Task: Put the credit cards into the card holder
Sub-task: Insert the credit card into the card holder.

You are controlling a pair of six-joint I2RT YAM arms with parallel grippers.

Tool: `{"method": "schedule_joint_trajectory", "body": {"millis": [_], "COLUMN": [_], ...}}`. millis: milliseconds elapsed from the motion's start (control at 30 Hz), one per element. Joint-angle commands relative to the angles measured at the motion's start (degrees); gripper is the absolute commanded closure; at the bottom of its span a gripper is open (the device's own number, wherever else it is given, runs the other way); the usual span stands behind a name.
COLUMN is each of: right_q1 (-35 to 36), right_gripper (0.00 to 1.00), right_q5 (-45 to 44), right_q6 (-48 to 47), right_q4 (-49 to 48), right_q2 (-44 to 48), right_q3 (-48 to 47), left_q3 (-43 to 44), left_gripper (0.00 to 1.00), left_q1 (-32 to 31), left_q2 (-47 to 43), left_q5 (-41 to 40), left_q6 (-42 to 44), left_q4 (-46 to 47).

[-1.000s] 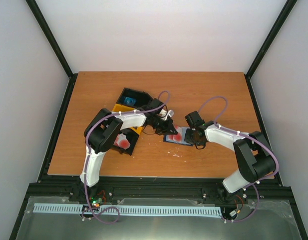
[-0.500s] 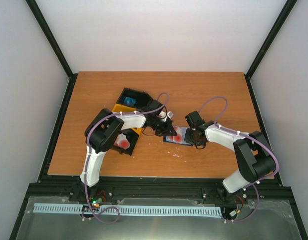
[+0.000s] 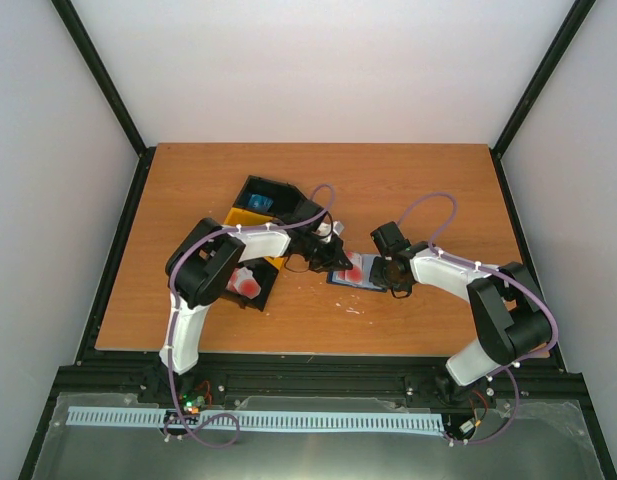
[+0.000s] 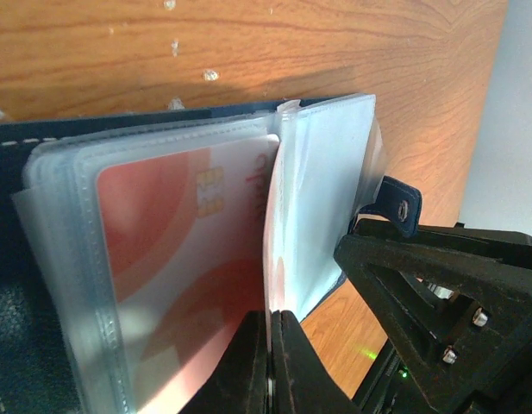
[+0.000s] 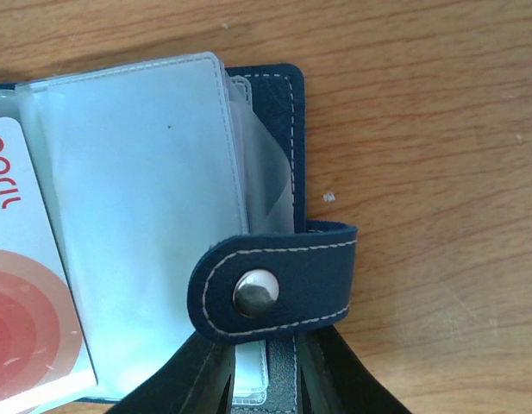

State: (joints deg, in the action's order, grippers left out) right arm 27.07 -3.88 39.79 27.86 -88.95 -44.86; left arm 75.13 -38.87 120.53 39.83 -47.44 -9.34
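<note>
- My left gripper (image 4: 270,349) is pinched tight on the edge of one red and white card, which stands up from the open card holder (image 5: 287,121).
- Just left of that card lies another card (image 4: 179,259), red with white patches, one gold chip (image 4: 210,191) on it. It sits on the sleeve stack; whether it is inside a pocket I cannot tell.
- There is red lettering on the card's white corner, too cropped to read.
- My right gripper (image 5: 264,384) is part open at the card holder's edge, right under its snap tab (image 5: 291,259). The tab has one metal stud (image 5: 255,292) and no logo or text.
- Top view: the card holder lies mid-table (image 3: 408,180) between my two grippers.
- More red cards (image 3: 248,284) lie in a black bin (image 3: 266,297) to the left; the count is unclear.
</note>
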Motion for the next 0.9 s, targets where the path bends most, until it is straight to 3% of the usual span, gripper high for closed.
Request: {"method": "schedule_joint_trajectory", "body": {"millis": [0, 400, 867], "right_q1": [0.0, 0.0, 0.0], "right_gripper": [0.79, 0.79, 0.79], "right_q5": [1.8, 2.4, 3.0], "right_q6": [0.6, 0.5, 0.4], "right_q4": [-0.5, -0.5, -1.3], "right_q2": [-4.0, -4.5, -3.9], "right_q3": [1.7, 1.0, 1.0], "left_q3": [0.8, 3.8, 6.1], "left_gripper": [0.99, 1.0, 0.99], "left_q1": [0.7, 0.0, -1.6], "left_q2": [1.1, 5.3, 6.6], "left_q5": [-0.9, 3.7, 3.8], "left_q6": [-0.9, 0.2, 1.0], "left_q4": [-0.3, -0.3, -1.6]}}
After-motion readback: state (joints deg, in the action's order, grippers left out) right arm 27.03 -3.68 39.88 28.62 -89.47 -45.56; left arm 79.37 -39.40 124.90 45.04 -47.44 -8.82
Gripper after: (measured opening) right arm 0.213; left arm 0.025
